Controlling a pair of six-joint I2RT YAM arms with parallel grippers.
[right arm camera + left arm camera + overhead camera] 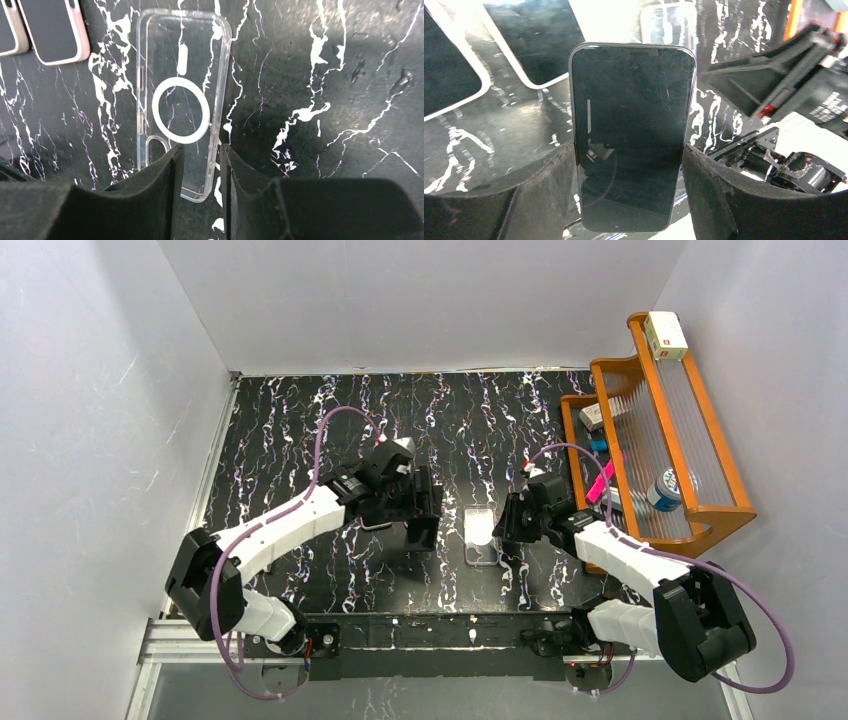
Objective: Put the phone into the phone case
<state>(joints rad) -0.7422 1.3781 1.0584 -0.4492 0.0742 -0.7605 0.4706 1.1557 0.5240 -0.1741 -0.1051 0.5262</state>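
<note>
My left gripper (629, 156) is clamping the phone (631, 115), its dark screen showing in the left wrist and top views; my right gripper (201, 162) is straddling an edge of the clear phone case (175, 65), and I cannot tell whether it is pinching; at three o'clock a wooden rack (720, 455) is carrying a white box (665, 335); black marbled table (300, 420), white walls (420, 300).

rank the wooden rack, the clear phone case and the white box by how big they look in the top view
1. wooden rack: by far the largest.
2 and 3. clear phone case and white box: they look about alike. The box sits atop the rack, nearer the camera, so I won't rank them.
</note>
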